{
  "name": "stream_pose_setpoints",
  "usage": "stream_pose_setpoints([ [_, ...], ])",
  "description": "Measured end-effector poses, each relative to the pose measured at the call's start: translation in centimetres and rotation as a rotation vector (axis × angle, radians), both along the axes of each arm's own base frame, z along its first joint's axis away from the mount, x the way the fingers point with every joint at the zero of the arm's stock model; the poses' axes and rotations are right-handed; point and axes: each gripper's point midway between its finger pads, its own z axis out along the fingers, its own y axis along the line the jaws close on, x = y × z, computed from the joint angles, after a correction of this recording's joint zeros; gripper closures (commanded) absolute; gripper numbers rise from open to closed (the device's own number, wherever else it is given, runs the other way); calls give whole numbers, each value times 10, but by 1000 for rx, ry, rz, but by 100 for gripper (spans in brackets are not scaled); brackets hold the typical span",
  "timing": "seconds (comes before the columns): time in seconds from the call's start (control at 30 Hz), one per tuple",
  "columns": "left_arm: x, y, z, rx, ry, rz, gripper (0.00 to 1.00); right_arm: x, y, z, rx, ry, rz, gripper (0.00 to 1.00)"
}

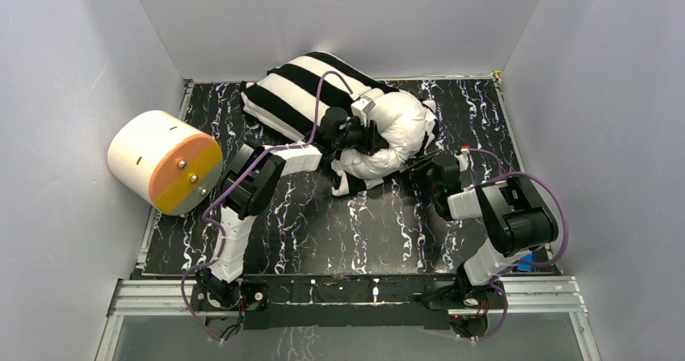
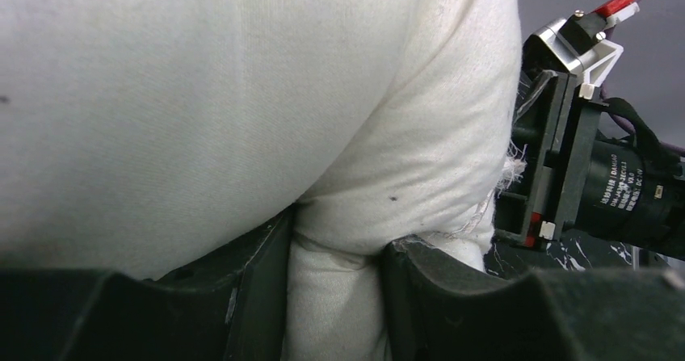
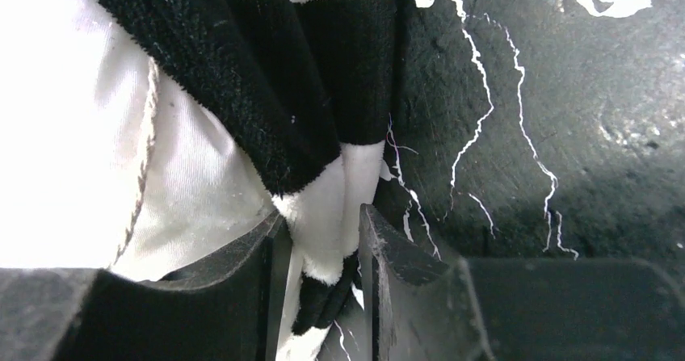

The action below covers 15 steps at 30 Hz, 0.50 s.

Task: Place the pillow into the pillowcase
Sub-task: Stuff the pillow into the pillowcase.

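The white pillow (image 1: 400,127) lies bunched at the back middle of the table, its far end inside the black-and-white striped pillowcase (image 1: 295,90). My left gripper (image 1: 361,135) is part open around a fold of the pillow (image 2: 339,296), which fills the left wrist view. My right gripper (image 1: 422,171) sits at the pillow's right near side, closing on the striped pillowcase edge (image 3: 327,216), with white pillow fabric (image 3: 73,135) to its left. The right gripper's body (image 2: 598,175) shows beside the pillow in the left wrist view.
A cream cylinder with an orange face (image 1: 165,161) leans at the table's left edge. The black marbled tabletop (image 1: 323,224) lies between the arms and the pillow. Grey walls (image 1: 565,54) enclose the table on three sides.
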Motion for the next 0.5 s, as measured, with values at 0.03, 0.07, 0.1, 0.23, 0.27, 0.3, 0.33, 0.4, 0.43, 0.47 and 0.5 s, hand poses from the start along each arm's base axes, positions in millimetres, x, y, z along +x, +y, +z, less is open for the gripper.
stream_pose_setpoints([
  [0.03,0,0,0,1,2,0,61,1,0,-1,1,1,-1,58],
  [0.07,0,0,0,2,2,0,61,2,0,-2,2,0,-2,59],
  [0.1,0,0,0,2,3,0,60,4,1,-2,3,-5,0,59],
  [0.23,-1,0,0,5,7,0,61,9,2,-4,9,-18,3,60],
  [0.27,-1,0,0,5,7,0,60,10,3,-4,11,-20,4,60],
  [0.3,-1,1,0,6,8,0,61,12,4,-5,12,-24,7,62],
  [0.33,-1,0,0,7,9,0,61,14,5,-6,14,-30,12,72],
  [0.4,-1,1,0,7,9,0,61,18,9,-7,17,-40,31,96],
  [0.43,-1,1,0,6,8,0,61,20,11,-6,20,-50,45,100],
  [0.47,-1,1,1,7,8,1,61,22,13,-5,21,-63,65,100],
  [0.5,-1,2,2,7,8,2,60,22,15,-4,14,-70,84,100],
])
